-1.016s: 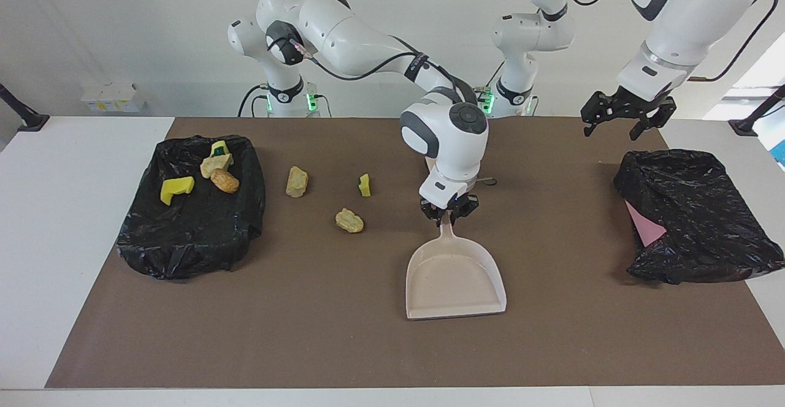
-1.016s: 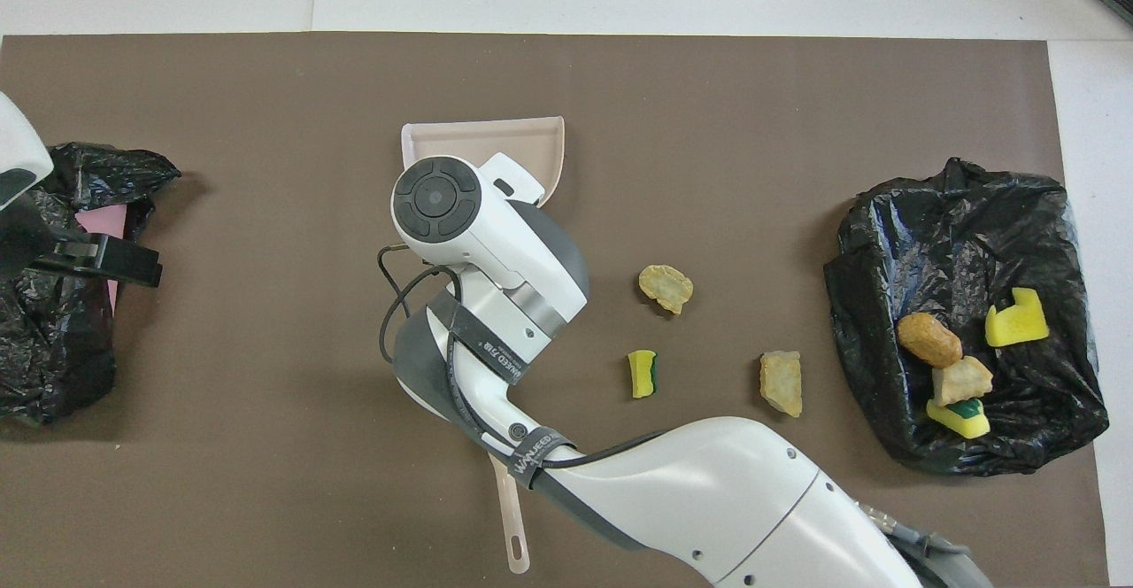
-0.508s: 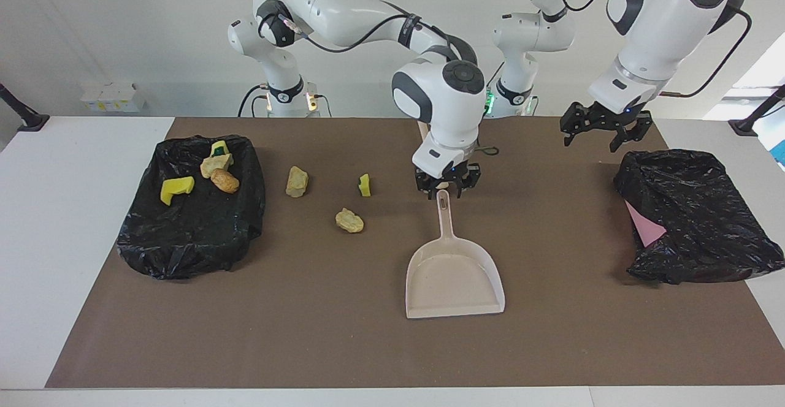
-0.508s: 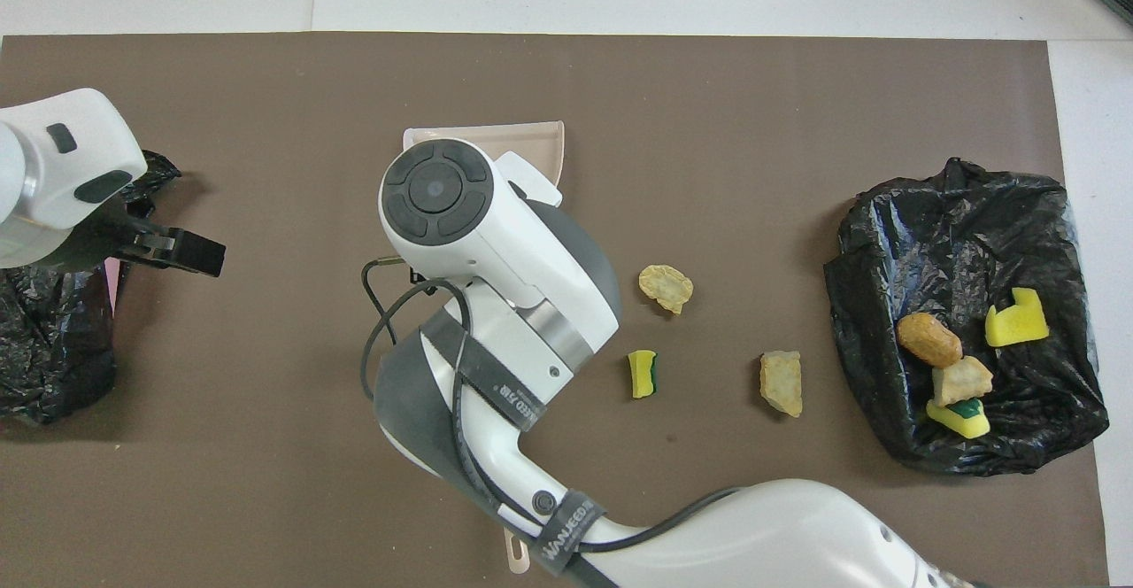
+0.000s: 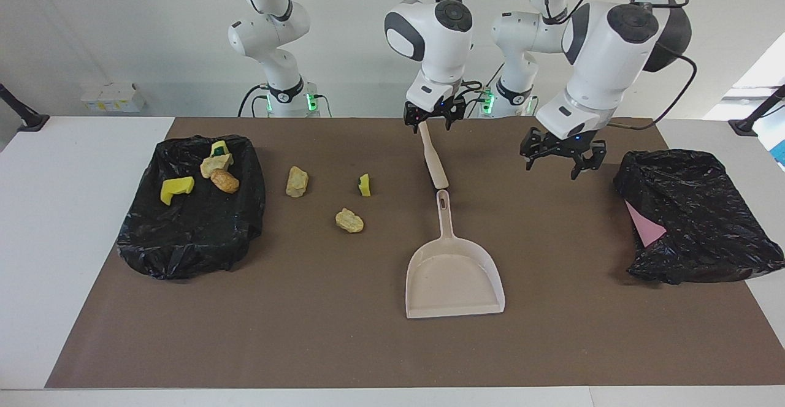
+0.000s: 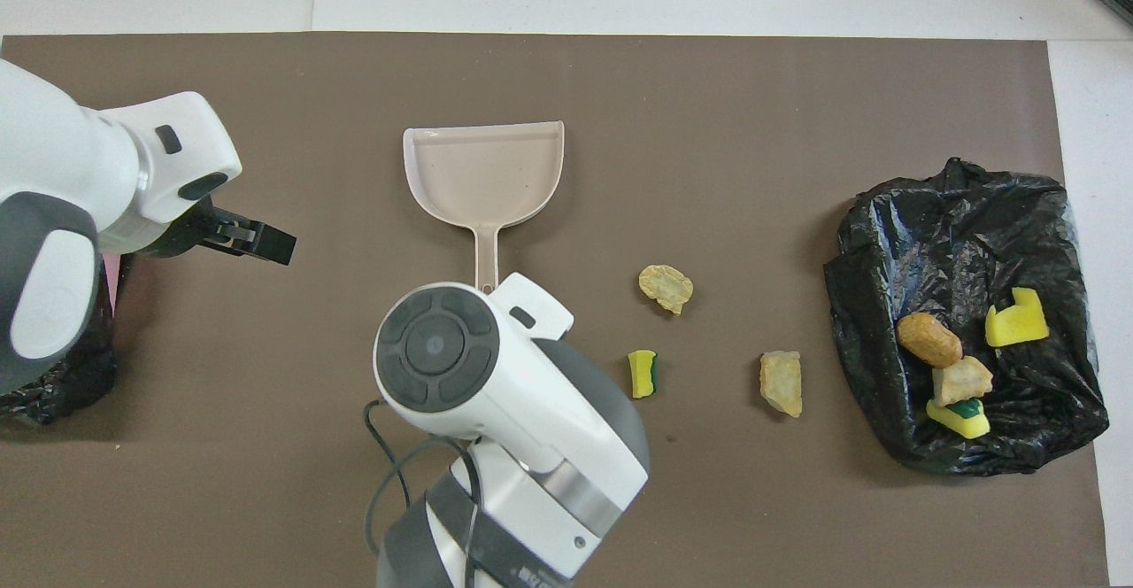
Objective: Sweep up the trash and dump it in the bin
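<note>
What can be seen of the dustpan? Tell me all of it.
The dustpan is beige and looks like plastic: a shallow flat scoop with raised side walls and a thin straight handle with a hanging hole at its tip. It lies flat on the brown mat mid-table, empty, with its handle toward the robots and its open mouth away from them. Nothing grips it. The beige brush handle ends close to its handle tip; whether they touch cannot be told.
</note>
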